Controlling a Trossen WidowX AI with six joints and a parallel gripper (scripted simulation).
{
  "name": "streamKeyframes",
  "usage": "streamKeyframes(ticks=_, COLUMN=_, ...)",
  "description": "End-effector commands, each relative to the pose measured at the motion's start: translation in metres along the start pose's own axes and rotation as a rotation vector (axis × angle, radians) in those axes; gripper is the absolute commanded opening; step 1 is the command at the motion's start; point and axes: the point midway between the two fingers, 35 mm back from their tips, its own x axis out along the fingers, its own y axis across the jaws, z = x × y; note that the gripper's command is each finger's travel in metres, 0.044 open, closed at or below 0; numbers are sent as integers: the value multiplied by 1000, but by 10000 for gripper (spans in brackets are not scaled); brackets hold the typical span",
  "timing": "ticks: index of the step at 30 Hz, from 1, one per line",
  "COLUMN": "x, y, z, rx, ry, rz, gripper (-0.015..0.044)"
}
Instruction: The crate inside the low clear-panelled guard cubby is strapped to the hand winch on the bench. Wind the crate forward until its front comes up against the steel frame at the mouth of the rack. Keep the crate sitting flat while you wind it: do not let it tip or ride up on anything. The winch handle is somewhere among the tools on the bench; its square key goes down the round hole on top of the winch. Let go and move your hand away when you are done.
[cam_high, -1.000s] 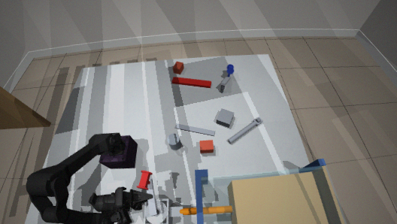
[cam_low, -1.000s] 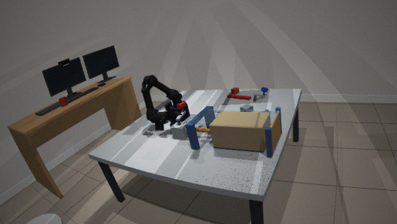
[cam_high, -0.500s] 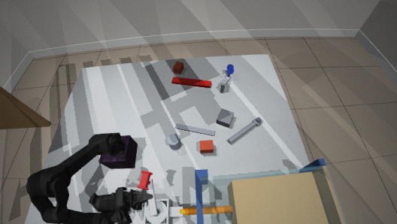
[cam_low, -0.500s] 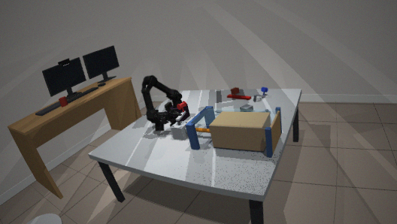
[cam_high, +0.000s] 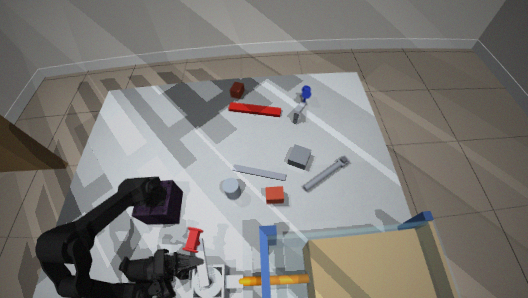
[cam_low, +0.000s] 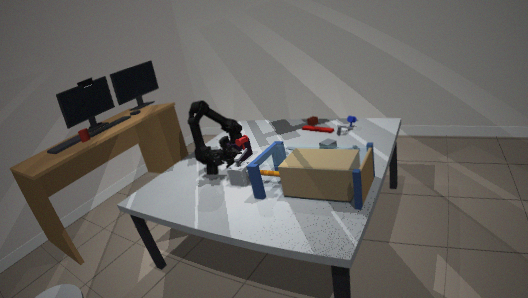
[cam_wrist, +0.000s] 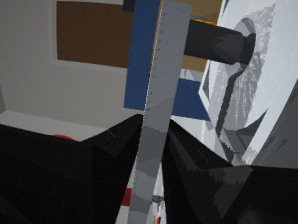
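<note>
My gripper (cam_high: 202, 261) (cam_wrist: 152, 123) is shut on the flat grey arm of the winch handle (cam_high: 205, 278) (cam_wrist: 166, 55). The handle's dark hub (cam_wrist: 217, 44) reaches the round top of the white winch (cam_high: 215, 273) (cam_low: 238, 177) (cam_wrist: 240, 95); how deep its key sits is hidden. A red spool-shaped piece (cam_high: 193, 240) (cam_low: 242, 142) shows beside the gripper, raised above the bench in the exterior view. An orange strap (cam_high: 285, 280) (cam_low: 270, 173) runs from the winch side under the blue frame (cam_high: 265, 255) (cam_low: 256, 182) to the tan crate (cam_high: 370, 265) (cam_low: 317, 182). The crate looks flat, its front apart from the frame.
A dark purple block (cam_high: 167, 206) stands beside the arm. Farther off are a grey cylinder (cam_high: 231, 188), an orange block (cam_high: 274, 195), a thin grey bar (cam_high: 260, 172), a grey block (cam_high: 299, 156), a wrench (cam_high: 325, 174) and a red bar (cam_high: 255, 109).
</note>
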Motion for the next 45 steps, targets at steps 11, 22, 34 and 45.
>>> streamKeyframes(ticks=11, x=0, y=0, z=0, rx=0, ry=0, rz=0, gripper=240)
streamKeyframes(ticks=22, x=0, y=0, z=0, rx=0, ry=0, rz=0, gripper=240)
streamKeyframes(ticks=34, x=0, y=0, z=0, rx=0, ry=0, rz=0, gripper=240)
streamKeyframes(ticks=45, x=0, y=0, z=0, rx=0, ry=0, rz=0, gripper=240)
